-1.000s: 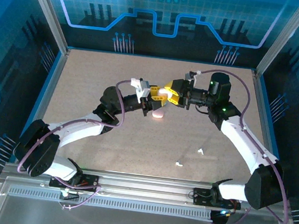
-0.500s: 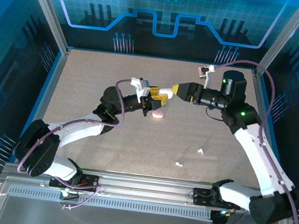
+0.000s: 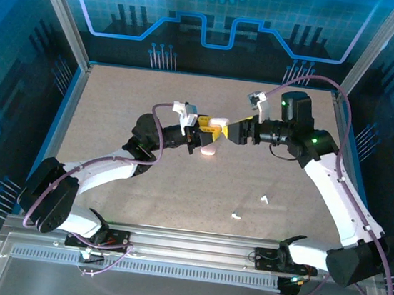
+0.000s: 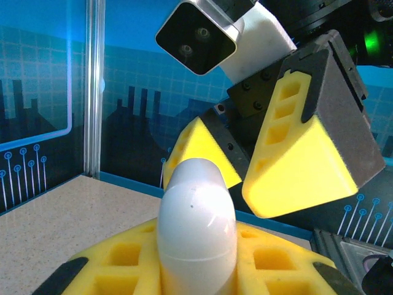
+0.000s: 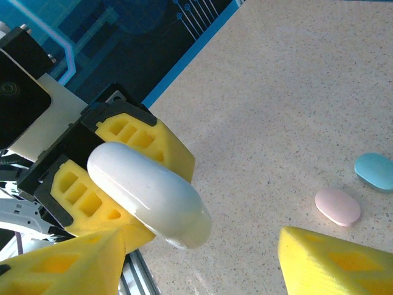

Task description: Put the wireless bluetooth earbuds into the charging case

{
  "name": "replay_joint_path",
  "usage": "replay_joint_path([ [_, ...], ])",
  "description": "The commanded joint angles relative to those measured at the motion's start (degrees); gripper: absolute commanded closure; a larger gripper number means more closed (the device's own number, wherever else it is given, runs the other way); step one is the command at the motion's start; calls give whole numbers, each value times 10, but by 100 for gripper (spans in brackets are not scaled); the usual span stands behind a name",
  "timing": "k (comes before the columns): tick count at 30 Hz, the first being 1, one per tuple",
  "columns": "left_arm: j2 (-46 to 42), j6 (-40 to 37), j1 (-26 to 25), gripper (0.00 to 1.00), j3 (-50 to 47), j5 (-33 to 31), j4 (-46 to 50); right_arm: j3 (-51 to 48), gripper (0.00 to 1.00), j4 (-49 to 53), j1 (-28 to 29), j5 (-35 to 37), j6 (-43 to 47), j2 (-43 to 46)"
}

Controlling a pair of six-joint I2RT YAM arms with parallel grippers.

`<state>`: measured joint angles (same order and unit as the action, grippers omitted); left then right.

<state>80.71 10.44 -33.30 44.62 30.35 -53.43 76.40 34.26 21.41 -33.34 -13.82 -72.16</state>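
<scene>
left gripper [image 3: 212, 126] clamped on white charging case [image 3: 219, 124], right gripper [image 3: 235, 132] fingers apart facing it, top view: white earbuds [image 3: 265, 198] loose on table [image 3: 115, 109], right wrist view: pink case [image 5: 338, 206], blue case [image 5: 376, 171] on table

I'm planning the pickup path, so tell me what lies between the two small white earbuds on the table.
Nothing. In the top view, the stretch of table between the farther white earbud and the nearer white earbud is bare.
</scene>
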Motion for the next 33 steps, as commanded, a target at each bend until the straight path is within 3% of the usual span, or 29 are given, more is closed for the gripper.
replay_joint_path([
  [1, 2, 9, -4, 78, 26, 29, -25, 23, 33, 13, 9, 13, 17, -7],
  [10, 3, 18, -4, 78, 29, 73, -34, 46, 33, -13, 0, 44, -15, -17],
  [22, -1, -4, -3, 77, 21, 50, -19, 66, 29, -35, -11, 1, -54, -7],
  [26, -5, -16, -3, 77, 11, 29, -20, 52, 24, -35, -24, 72, -84, 48],
  [30, -12, -25, -2, 77, 0, 9, -27, -13, 29, -9, -68, 200, -182, 113],
  [33, -19, -30, -3, 77, -9, -5, -37, -90, 33, 29, -123, 246, -225, 151],
])
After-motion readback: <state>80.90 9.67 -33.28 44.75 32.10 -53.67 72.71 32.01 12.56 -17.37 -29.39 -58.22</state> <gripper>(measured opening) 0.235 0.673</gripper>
